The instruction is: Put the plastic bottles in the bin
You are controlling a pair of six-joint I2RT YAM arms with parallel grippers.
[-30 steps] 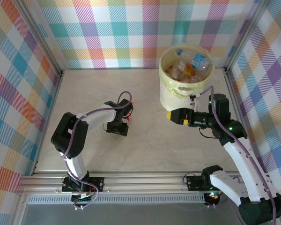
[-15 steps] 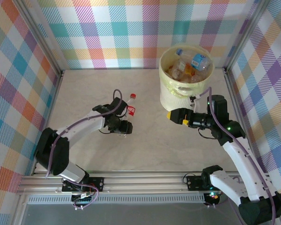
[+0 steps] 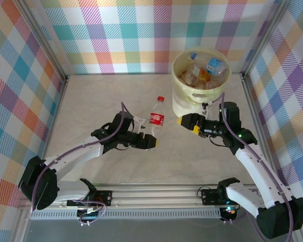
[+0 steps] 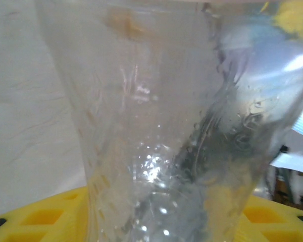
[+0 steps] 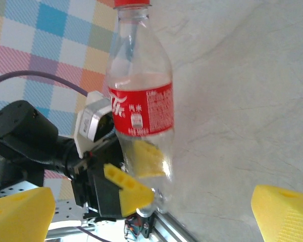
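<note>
We find the clear plastic bottle (image 3: 156, 121), with its red cap and red label, near the worktop's (image 3: 91, 101) centre and just short of the bin (image 3: 184, 105), where other bottles (image 3: 202, 70) are piled. The left gripper (image 3: 150, 142) grasps it, jaws clenched on its lower body. This low grip leaves the label and neck free, probably for a handover. The left arm reaches far out from its base. The right gripper (image 3: 186, 122) faces the bottle with its jaws released and wide apart. Its arm is bent in front of the bin wall.
</note>
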